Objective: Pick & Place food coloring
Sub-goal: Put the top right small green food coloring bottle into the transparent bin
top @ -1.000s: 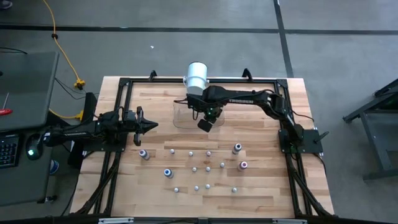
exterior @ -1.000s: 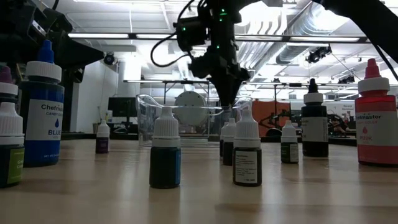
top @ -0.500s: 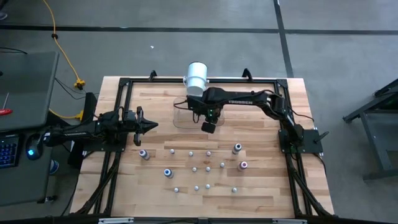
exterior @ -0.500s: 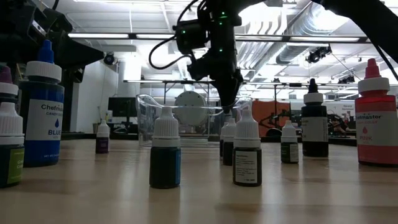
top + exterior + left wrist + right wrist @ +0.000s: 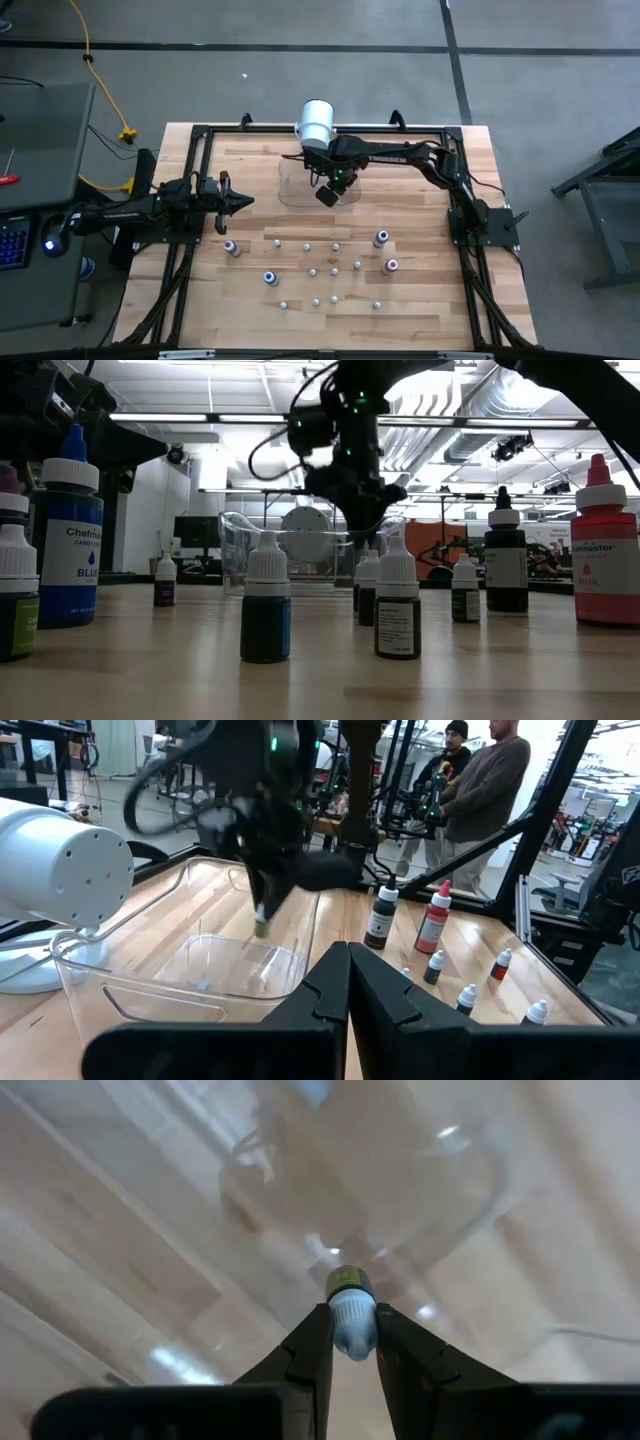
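A bottle (image 5: pixel 351 1308) of food coloring is sitting pinched between the right gripper's (image 5: pixel 350 1342) dark fingers (image 5: pixel 312 1342), its long axis running along them, the whitish cap nearer the wrist and the dark green body pointing out past the tips toward the clear plastic tub (image 5: pixel 380 1190). In the high view this gripper (image 5: pixel 327 194) is hanging over the tub (image 5: pixel 292 186), beside the white cylinder (image 5: pixel 316 123). Other small bottles (image 5: pixel 335 270) are standing upright on the pale wooden table (image 5: pixel 420 300). The left gripper (image 5: pixel 238 202) is waiting at the left side, fingers pressed together.
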